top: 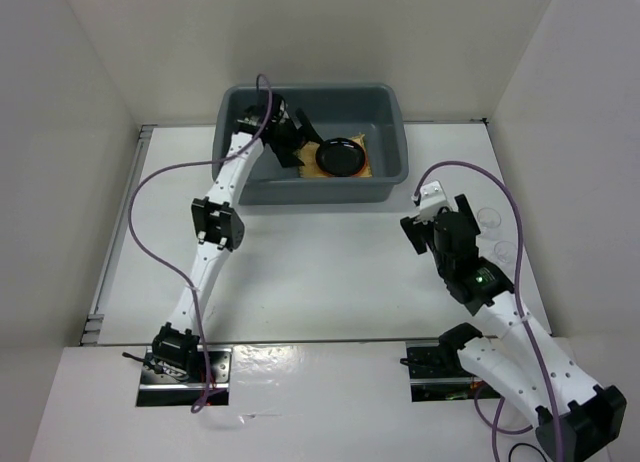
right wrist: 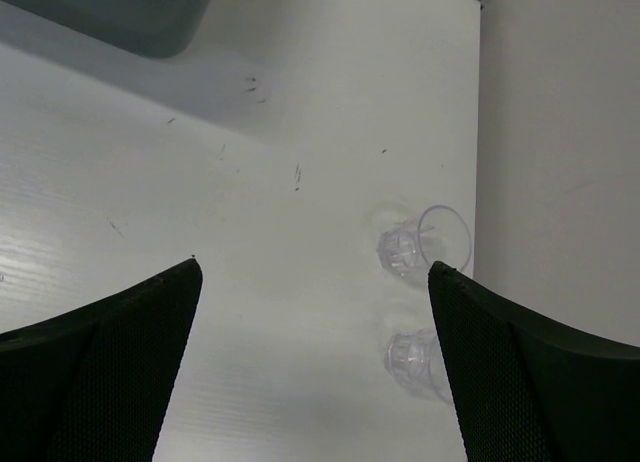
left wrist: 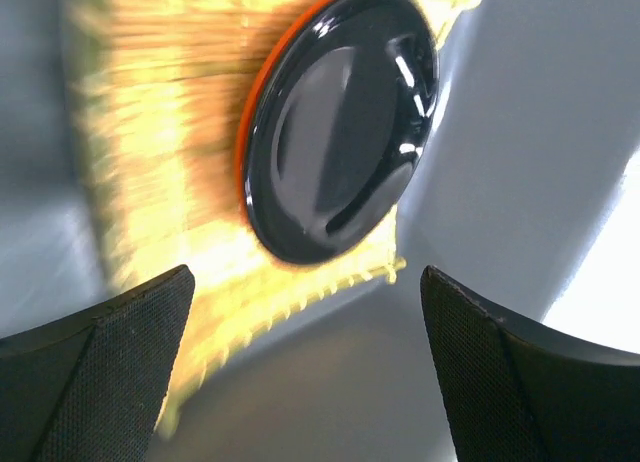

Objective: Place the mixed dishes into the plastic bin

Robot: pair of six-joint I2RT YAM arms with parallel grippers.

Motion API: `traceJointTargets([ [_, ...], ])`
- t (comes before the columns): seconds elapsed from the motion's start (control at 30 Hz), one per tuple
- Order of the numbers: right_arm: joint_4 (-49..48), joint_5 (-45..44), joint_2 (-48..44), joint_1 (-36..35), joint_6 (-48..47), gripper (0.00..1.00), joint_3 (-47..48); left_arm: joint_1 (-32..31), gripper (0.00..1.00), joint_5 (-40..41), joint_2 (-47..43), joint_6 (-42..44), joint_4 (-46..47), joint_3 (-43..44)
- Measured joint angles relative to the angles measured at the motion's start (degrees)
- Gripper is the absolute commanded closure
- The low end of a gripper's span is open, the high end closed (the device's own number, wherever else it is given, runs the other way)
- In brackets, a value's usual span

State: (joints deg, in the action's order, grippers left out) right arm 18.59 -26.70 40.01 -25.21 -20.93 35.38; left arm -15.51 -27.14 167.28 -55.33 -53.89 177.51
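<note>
The blue-grey plastic bin (top: 395, 117) stands at the far middle of the table. Inside it the tan bamboo mat (top: 370, 165) lies with the orange plate and the glossy black plate (top: 341, 156) stacked on it. In the left wrist view the black plate (left wrist: 340, 132) covers the orange plate (left wrist: 246, 142) on the mat (left wrist: 160, 172). My left gripper (top: 300, 142) is open and empty inside the bin, beside the plates. Two tiny clear cups (top: 490, 218) (top: 506, 251) stand at the right; they show in the right wrist view (right wrist: 420, 242) (right wrist: 415, 357). My right gripper (top: 440, 237) is open above the table, left of the cups.
White walls enclose the table on the left, far and right sides; the right wall (right wrist: 560, 132) is close behind the cups. Purple cables (top: 160, 177) loop off both arms. The bin's corner (right wrist: 140, 17) shows at the top of the right wrist view.
</note>
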Motion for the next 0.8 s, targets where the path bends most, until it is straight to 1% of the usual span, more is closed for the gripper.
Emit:
traceJointTargets([
  [0.07, 1.03, -0.79, 2.38, 0.66, 0.70, 0.01, 1.53, 0.74, 0.00, 4.02, -3.85, 1.90, -3.91, -0.09],
  [0.13, 3.43, -0.09, 7.48, 4.00, 1.46, 0.01, 6.82, 2.10, 0.00, 10.19, -9.73, 4.85, -8.61, -0.09],
  [0.17, 4.42, 0.63, 10.25, 6.71, 1.73, 0.01, 9.92, 2.89, 0.00, 12.87, -12.61, 6.27, -10.58, -0.09],
  [0.27, 7.28, 2.64, 21.33, 17.94, 2.01, 0.01, 23.21, 5.22, 0.00, 21.99, -23.41, 10.95, -14.64, -1.62],
  [0.33, 7.61, 3.06, 28.76, 23.43, 1.33, 0.01, 30.42, 6.23, 0.00, 27.78, -31.01, 13.35, -15.67, -4.57],
  [0.37, 7.06, 2.97, 31.32, 24.96, 0.66, 0.01, 31.82, 6.32, 0.00, 30.56, -34.51, 14.29, -16.11, -5.92],
  [0.43, 6.47, 2.38, 35.54, 26.75, -1.40, 0.01, 31.21, 5.49, 0.00, 34.03, -39.56, 16.17, -16.92, -7.13],
  [0.53, 6.64, 1.14, 41.24, 28.37, -3.65, 0.01, 27.93, 3.58, 0.00, 36.46, -44.57, 17.77, -17.27, -10.36],
  [0.63, 8.13, 0.59, 47.56, 29.79, -3.82, 0.01, 27.50, 2.19, 0.00, 37.53, -47.80, 19.08, -17.92, -16.50],
  [0.67, 8.61, 0.55, 49.42, 30.14, -3.58, 0.03, 27.76, 2.12, 0.00, 37.68, -48.63, 19.47, -18.40, -18.93],
  [0.8, 9.51, 0.66, 53.16, 31.01, -2.97, 0.05, 28.20, 2.36, 0.00, 37.99, -50.88, 20.74, -19.89, -27.67],
])
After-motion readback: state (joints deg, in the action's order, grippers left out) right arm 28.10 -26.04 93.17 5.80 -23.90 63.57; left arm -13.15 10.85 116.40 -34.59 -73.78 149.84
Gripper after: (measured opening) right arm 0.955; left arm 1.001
